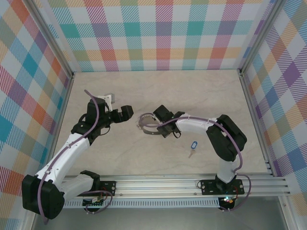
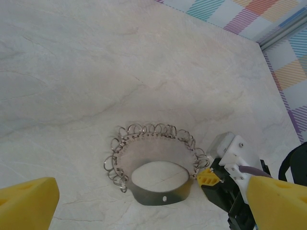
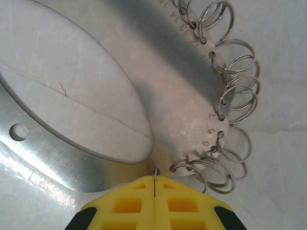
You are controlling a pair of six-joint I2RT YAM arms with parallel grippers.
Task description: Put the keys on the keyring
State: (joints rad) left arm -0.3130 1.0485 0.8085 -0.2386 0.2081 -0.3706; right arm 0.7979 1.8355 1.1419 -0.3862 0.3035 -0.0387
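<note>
Here, right jaws pinching keyring [image 2: 146, 196] rim, keys [image 1: 193, 145] well apart.

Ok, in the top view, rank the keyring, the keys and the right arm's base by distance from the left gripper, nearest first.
1. keyring, just right of the left gripper, its far edge pinched by the right gripper.
2. keys, lying on the table farther right, toward the rail.
3. right arm's base, on the near rail, farthest right.
</note>
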